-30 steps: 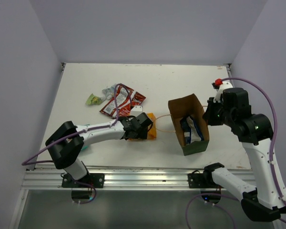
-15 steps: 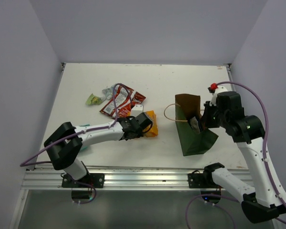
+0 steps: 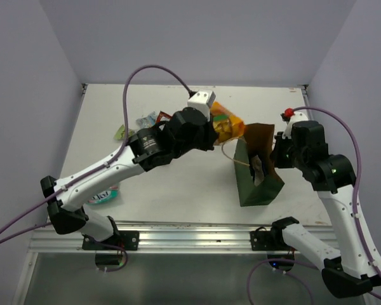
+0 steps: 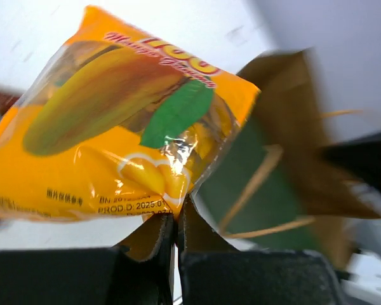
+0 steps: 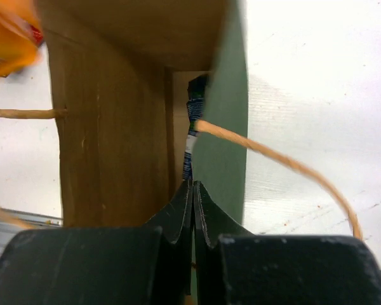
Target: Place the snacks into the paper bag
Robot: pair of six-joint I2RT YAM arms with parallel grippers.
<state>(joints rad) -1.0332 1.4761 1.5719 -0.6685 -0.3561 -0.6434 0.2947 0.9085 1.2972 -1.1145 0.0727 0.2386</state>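
While pinched by the left gripper, the packet is clear of the bag; that is clamped by the right gripper.

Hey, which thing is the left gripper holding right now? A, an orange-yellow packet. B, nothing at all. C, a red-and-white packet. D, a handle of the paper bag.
A: the left gripper is shut on the lower edge of the orange-yellow packet, holding it in the air beside the paper bag.
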